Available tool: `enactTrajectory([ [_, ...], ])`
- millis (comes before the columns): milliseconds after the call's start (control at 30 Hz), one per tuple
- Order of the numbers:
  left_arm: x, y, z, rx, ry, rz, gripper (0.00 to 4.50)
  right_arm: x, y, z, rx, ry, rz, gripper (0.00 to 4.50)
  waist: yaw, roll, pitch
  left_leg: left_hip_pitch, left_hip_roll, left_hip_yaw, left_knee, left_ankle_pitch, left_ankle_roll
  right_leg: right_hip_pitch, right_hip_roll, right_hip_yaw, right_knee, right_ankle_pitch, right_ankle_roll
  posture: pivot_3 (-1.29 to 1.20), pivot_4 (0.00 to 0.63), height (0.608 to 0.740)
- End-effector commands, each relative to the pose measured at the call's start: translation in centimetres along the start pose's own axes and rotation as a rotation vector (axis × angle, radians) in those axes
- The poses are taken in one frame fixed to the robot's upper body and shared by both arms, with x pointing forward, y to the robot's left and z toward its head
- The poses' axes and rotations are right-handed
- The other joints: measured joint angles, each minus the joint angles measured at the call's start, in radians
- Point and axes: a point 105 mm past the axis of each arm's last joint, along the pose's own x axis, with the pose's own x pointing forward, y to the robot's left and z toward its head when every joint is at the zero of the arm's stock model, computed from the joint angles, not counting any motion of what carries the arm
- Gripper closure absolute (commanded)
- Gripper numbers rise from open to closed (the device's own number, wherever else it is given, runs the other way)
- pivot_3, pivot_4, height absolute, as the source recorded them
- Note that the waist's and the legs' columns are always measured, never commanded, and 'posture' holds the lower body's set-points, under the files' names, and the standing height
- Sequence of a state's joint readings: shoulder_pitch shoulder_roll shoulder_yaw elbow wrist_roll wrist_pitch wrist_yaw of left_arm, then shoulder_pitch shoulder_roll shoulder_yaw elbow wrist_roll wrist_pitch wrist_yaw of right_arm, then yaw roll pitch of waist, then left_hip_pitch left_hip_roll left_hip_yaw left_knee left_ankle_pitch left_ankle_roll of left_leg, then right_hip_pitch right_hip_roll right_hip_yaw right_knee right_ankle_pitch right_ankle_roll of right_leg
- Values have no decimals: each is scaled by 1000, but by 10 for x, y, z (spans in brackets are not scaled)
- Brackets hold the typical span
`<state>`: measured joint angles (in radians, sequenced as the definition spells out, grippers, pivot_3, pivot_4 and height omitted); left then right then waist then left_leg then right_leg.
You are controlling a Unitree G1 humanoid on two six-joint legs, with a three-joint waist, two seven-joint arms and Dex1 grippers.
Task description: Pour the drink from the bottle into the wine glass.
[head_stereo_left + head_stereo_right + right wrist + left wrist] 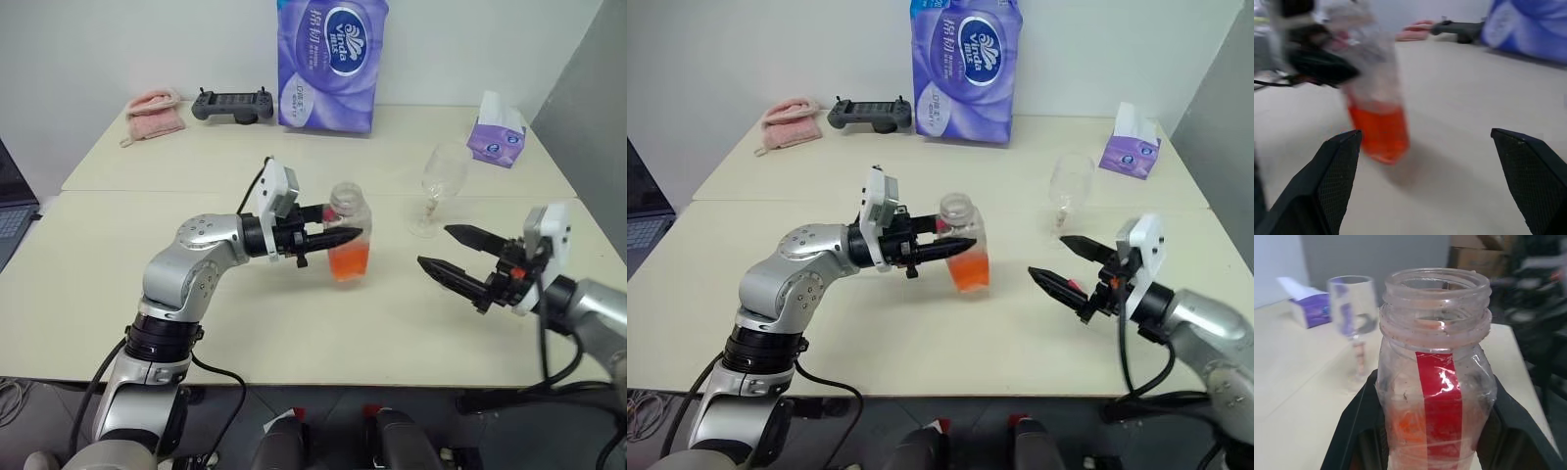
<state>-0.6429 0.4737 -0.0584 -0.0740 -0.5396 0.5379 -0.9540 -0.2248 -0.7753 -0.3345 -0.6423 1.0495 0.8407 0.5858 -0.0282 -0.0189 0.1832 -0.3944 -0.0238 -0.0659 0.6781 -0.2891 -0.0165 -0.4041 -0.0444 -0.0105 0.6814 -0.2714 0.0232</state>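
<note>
My left gripper point(343, 238) is shut on the bottle point(348, 227), holding it upright by its middle at the centre of the table, base close to the tabletop. The bottle's mouth is open, with no cap on it point(1436, 289). The orange-red drink point(349, 260) fills its lower part. To the right and a little farther back, the wine glass point(441, 181) stands upright with nothing in it. My right gripper point(437, 247) hovers open in front of the glass, empty, its fingers pointing toward the bottle point(1376, 98).
A tall purple tissue pack point(331, 64) stands at the back centre. A black game controller point(232, 104) and a pink cloth point(154, 115) lie to its left. A small purple tissue box point(497, 137) sits behind the glass. A laptop corner point(12, 220) shows at the left edge.
</note>
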Motion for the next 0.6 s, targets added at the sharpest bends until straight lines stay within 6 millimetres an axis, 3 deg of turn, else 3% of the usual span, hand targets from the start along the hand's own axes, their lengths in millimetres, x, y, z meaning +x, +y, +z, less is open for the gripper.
enactTrajectory([
  [33,-5,18,21,77,-57,126,2690,5,15,24,-5,-42,105,25,2,0,0,0,0,-1,0,0,0,0,0,-1,0,0,0,0,150,740],
  [200,-26,61,23,112,-92,487,2690,29,14,47,-45,-108,107,25,3,-1,0,-2,0,0,1,0,0,-1,-3,0,-1,1,1,0,150,740],
  [300,-51,83,14,133,-78,733,2690,42,14,52,-69,-137,102,25,3,-1,0,-2,0,-1,0,1,-1,-1,-5,0,-1,1,1,0,150,740],
  [500,-94,101,-6,104,-101,1030,2690,52,13,53,-108,-159,100,25,7,-1,0,-3,-2,0,1,1,-2,-2,-7,-1,-1,1,1,0,150,740],
  [600,-107,106,-13,74,-153,1082,2690,57,10,55,-113,-182,95,25,11,-1,0,-2,-2,0,1,1,-2,-2,-7,-1,-1,1,1,0,150,740],
])
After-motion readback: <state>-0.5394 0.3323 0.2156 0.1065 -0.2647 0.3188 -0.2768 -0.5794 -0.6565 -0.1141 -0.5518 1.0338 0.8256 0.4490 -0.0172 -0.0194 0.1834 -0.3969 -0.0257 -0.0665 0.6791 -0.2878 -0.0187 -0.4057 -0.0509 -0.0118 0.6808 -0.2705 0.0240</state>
